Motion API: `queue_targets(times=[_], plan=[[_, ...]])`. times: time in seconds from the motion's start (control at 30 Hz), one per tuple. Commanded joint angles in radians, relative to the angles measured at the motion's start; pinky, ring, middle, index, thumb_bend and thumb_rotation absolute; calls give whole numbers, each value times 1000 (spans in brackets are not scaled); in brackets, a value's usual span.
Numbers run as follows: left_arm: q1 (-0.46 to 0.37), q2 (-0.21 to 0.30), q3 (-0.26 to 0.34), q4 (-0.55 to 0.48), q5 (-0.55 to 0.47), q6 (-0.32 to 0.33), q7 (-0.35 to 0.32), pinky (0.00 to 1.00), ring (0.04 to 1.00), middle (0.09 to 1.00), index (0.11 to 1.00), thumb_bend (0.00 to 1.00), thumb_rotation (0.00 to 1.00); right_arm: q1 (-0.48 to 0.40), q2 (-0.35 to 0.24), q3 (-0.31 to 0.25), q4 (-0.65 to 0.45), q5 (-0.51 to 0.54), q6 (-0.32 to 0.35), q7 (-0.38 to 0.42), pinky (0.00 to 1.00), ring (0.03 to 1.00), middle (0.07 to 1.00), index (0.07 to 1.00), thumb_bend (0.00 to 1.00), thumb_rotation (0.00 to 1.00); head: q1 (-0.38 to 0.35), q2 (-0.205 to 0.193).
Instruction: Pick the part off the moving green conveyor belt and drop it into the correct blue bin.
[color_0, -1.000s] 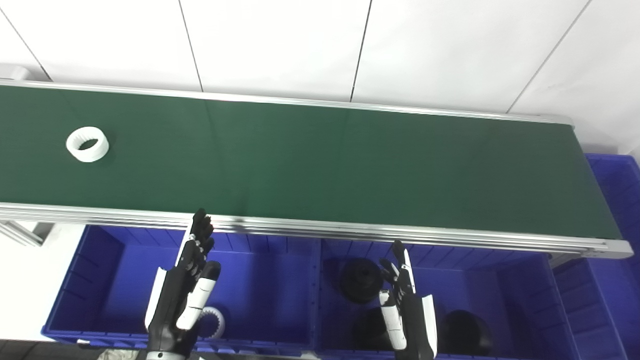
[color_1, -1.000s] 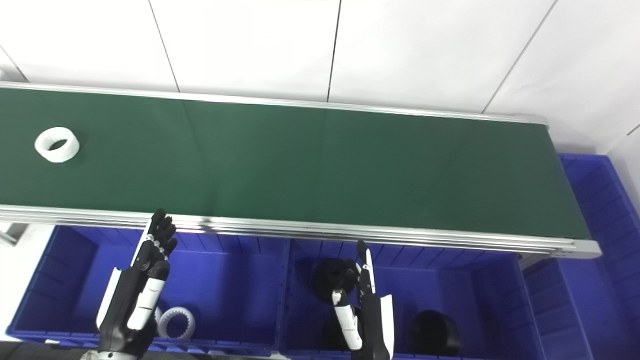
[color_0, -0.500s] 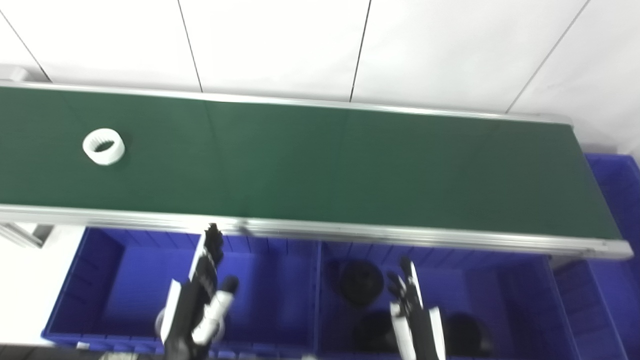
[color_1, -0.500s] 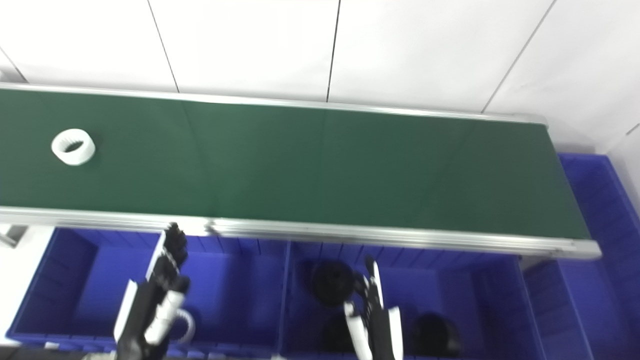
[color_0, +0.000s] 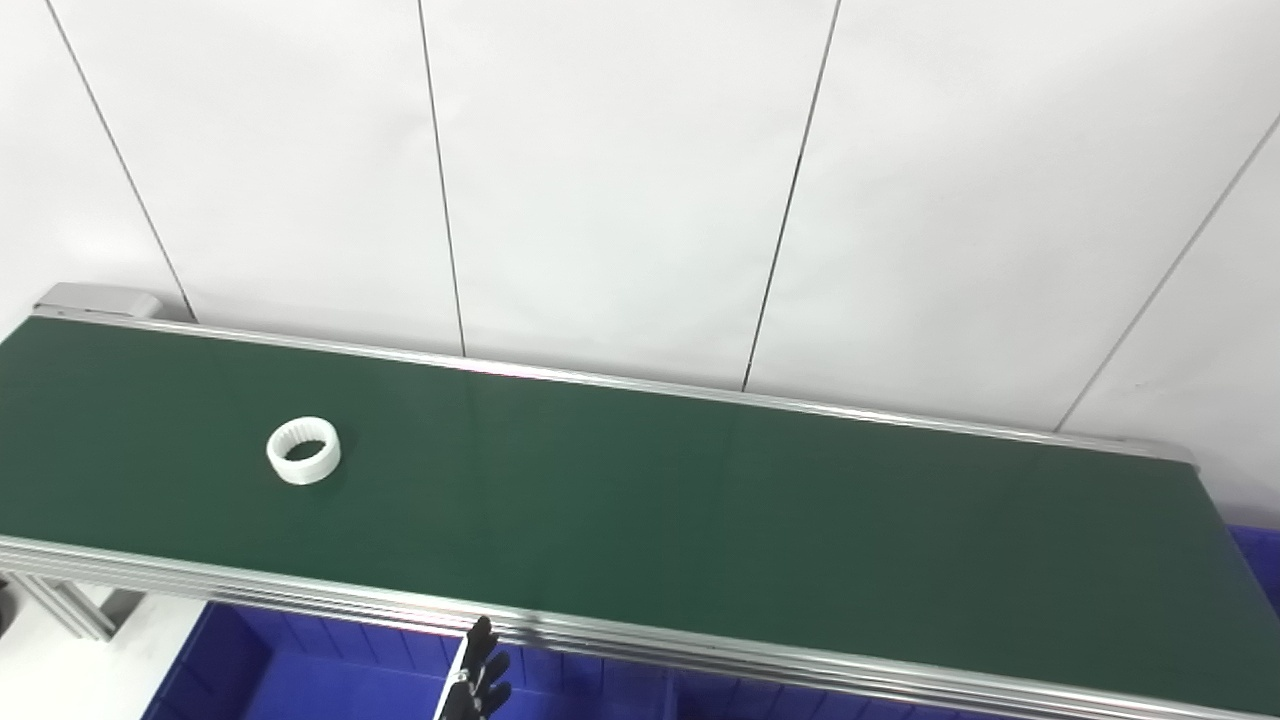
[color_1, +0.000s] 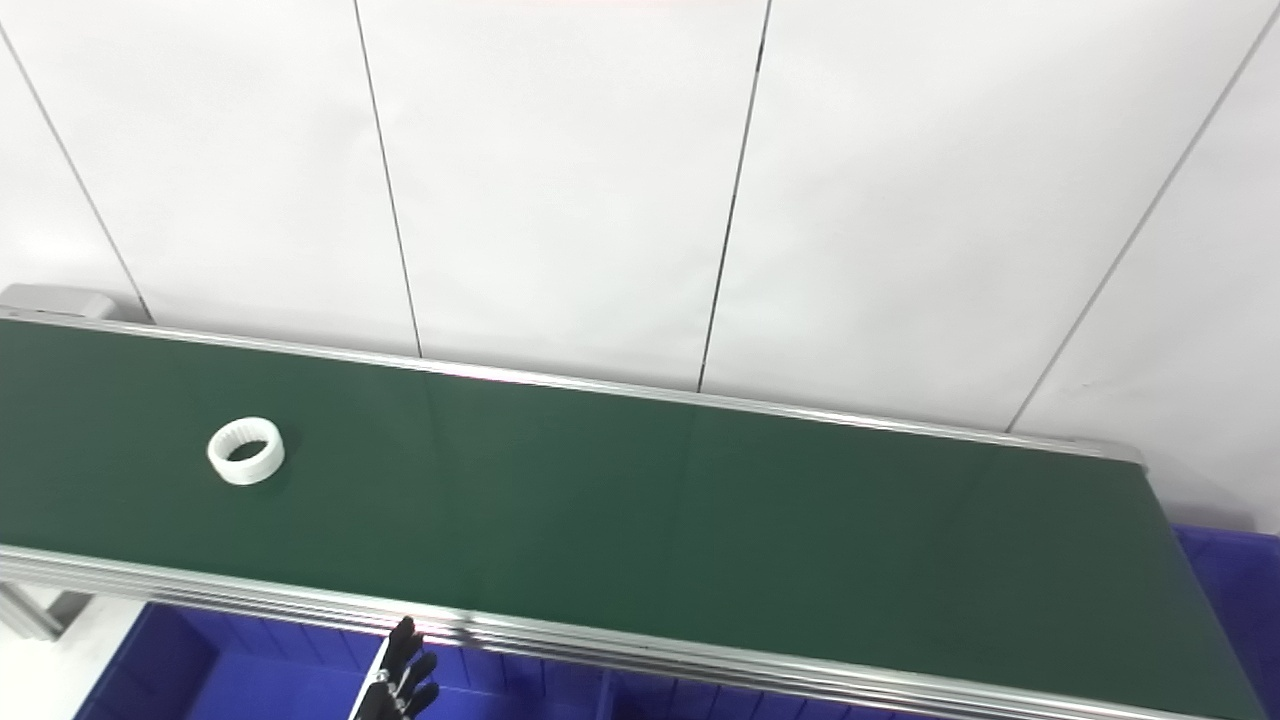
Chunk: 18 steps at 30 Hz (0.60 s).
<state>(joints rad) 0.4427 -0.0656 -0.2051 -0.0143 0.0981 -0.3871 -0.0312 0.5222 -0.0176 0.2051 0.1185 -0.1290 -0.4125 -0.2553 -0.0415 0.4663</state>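
Observation:
A white toothed ring (color_0: 303, 451) lies on the green conveyor belt (color_0: 700, 510), on its left part and midway across its width. Only the black fingertips of my left hand (color_0: 478, 680) poke up at the bottom edge, just below the belt's near rail and well to the right of the ring. The fingers point straight up with nothing in them. My right hand is out of the picture. A strip of the blue bin (color_0: 300, 685) shows under the near rail.
The belt's aluminium near rail (color_0: 700, 650) runs between my hand and the ring. A second blue bin (color_1: 1230, 570) peeks out beyond the belt's right end. A white panelled wall (color_0: 640, 180) rises behind the belt.
The camera has tilted up, so the bins and my left hand slid down mostly out of the picture, and my right hand wholly. The ring has travelled to the right along the belt.

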Motion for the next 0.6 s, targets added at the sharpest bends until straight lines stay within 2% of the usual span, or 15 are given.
queue_targets(times=[0.0,0.17,0.3,0.33,0.4,0.43,0.47,0.57], plan=[[-7,-16,-11,-15,16,-40,11,892,948,995,1000,678,550,-3,-1,1,-15,2,-57,-6,922,937,1000,1000,714,1000,0,1],[-9,-22,-11,-31,17,-21,13,895,952,989,1000,707,568,-3,0,-4,-26,7,-57,2,926,939,1000,1000,708,1000,17,23],[-13,-21,-13,-56,16,-21,12,895,945,964,1000,684,489,-6,0,-5,-29,4,-57,3,922,945,1000,1000,688,1000,29,34],[-17,-13,-13,-71,43,-40,15,891,942,960,1000,682,480,-7,0,-6,-29,4,-57,3,921,945,1000,1000,686,1000,29,34],[-24,1,-9,-100,94,-68,28,762,874,922,977,693,481,-8,0,-7,-30,5,-57,3,919,943,1000,1000,681,1000,29,34],[-27,6,-8,-112,115,-76,36,717,838,901,947,742,536,-8,0,-8,-31,5,-57,4,924,946,1000,1000,672,1000,29,34],[-32,13,-4,-139,119,-79,36,701,826,895,933,761,549,-6,1,-9,-35,2,-57,4,927,946,1000,1000,665,1000,42,53],[-50,31,8,-215,117,-73,31,708,834,906,915,776,495,-4,3,-13,-42,-2,-57,5,928,944,1000,1000,643,1000,52,69]])
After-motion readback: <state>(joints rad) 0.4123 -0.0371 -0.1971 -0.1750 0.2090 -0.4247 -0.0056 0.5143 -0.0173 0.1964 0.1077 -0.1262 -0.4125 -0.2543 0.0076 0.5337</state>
